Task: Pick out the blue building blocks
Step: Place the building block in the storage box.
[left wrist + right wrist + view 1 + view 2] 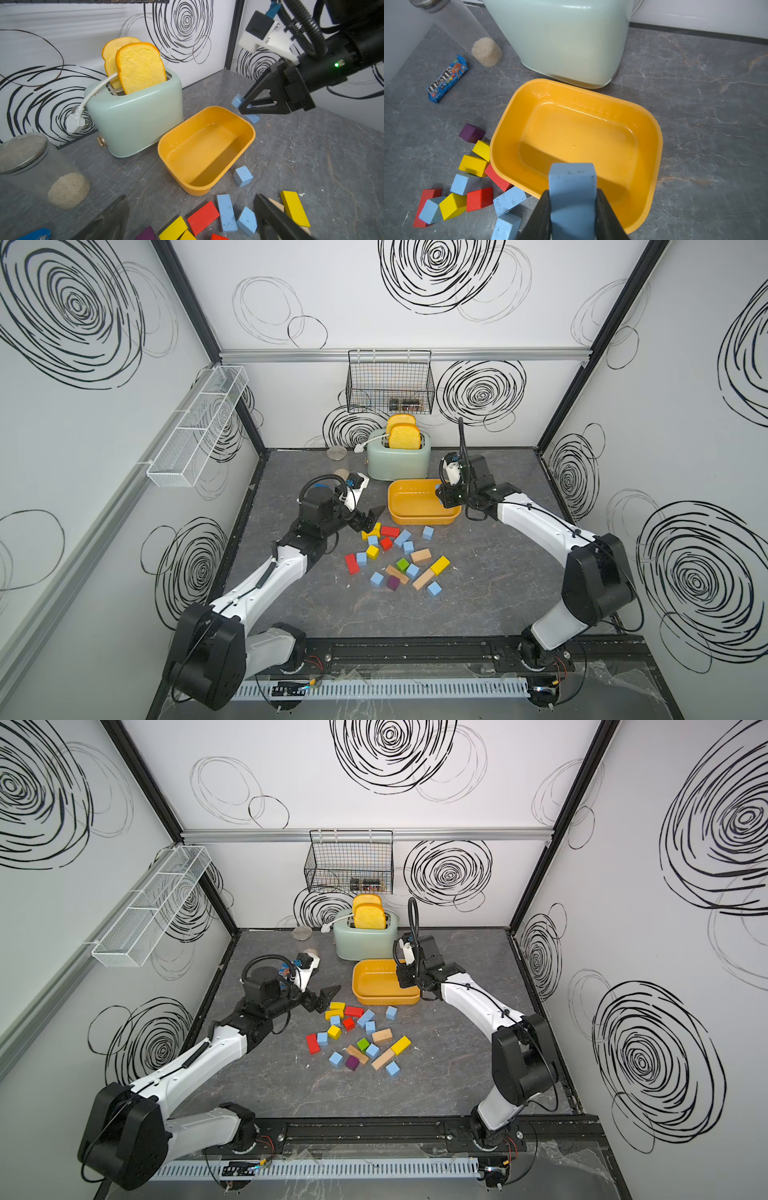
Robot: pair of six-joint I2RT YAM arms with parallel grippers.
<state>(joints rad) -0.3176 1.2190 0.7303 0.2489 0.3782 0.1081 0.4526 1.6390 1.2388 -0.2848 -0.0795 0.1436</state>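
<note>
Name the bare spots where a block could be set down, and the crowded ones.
Free: tabletop between the scattered blocks and the right arm; the strip between blocks and front rail; inside the empty yellow tub. Crowded: blocks against the tub's near wall; the back, with toaster, jar and candy packet.

White shells (286, 564) on links, black housings (208, 651) at joints. Black ribbed hoses (307, 27) at wrists, thin cables (530, 506) clipped along forearms. Black triangular fingers (268, 111) on left gripper (371, 519) and right gripper (573, 191). Green light (336, 65) on one wrist. Red wires (316, 660) at bases.
</note>
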